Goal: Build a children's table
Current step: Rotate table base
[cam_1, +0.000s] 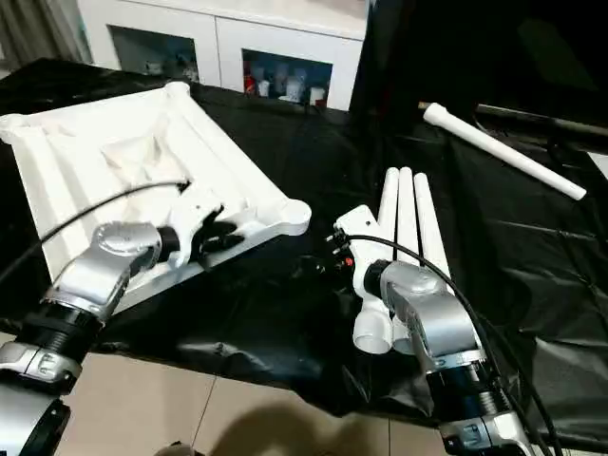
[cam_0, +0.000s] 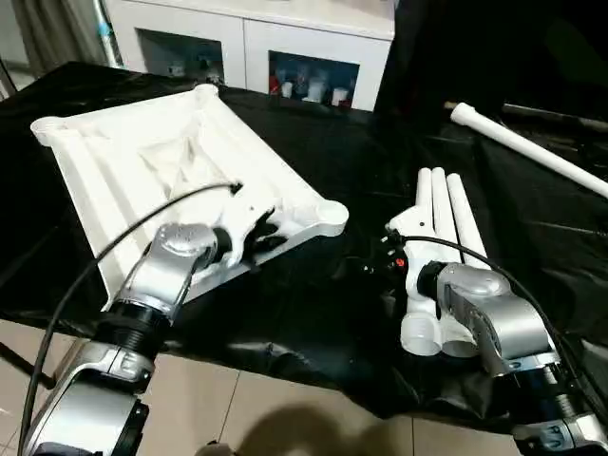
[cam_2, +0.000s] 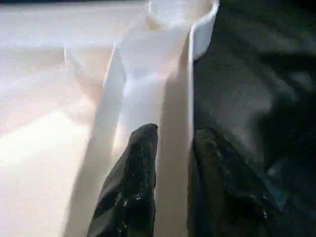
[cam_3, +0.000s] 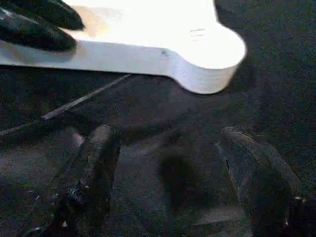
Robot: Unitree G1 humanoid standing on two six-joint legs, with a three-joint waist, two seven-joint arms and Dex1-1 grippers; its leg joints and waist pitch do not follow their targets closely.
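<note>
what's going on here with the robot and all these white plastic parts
A two-armed robot is putting together a children's table on a black-covered surface. The white plastic rectangular top lies ribbed underside up, and the left gripper straddles its raised edge rim, one finger on each side, near a round corner socket. The right gripper is open over the black cover. Three white tapered tube legs lie bundled by the right arm; a fourth leg lies apart. No leg is fitted yet.

black-draped table (cam_0: 313, 313) – top (cam_0: 114, 161) (upturned), legs (cam_0: 442, 214)
</note>
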